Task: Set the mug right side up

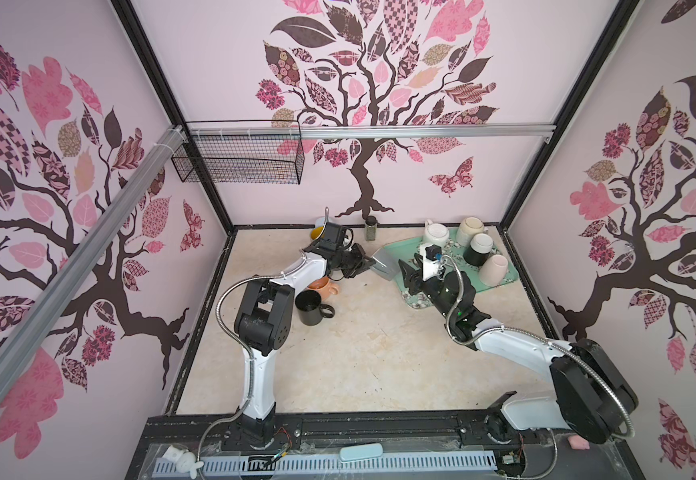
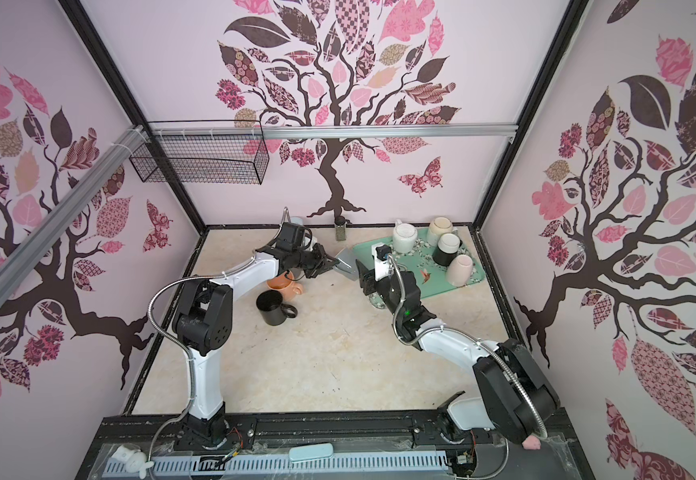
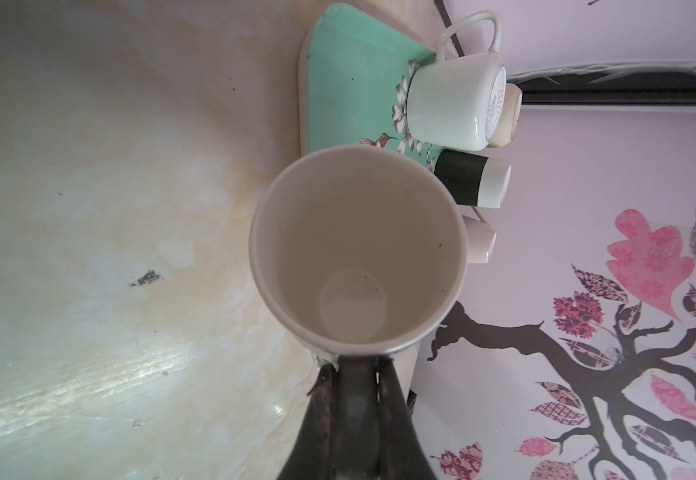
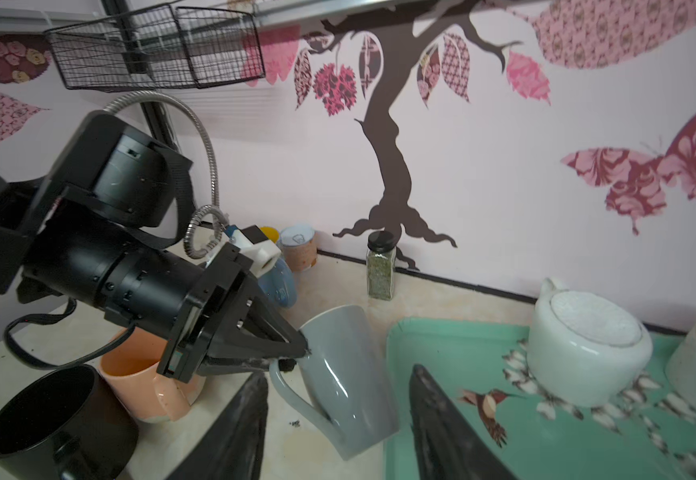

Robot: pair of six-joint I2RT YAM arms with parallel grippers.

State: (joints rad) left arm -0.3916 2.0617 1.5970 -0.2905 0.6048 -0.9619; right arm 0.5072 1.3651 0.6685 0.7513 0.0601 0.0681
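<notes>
step: righting mug (image 4: 348,374), mouth up, tilted | my left jaws pinch its handle | my right jaws spread | next: I level it onto worktop (image 4: 429,297), release

Top views high, front, looking down; wrist views close, sharing mug (image 4: 338,353), tray (image 4: 441,345).

On my feed, pale pink walls (image 1: 504,174) carry a dark tree decal (image 1: 365,183) with patterned leaves. A black wire basket (image 1: 238,160) hangs from a silver rail (image 1: 421,132). The bench (image 1: 358,353) looks cream and marbled, possibly laminate. The light is even.
</notes>
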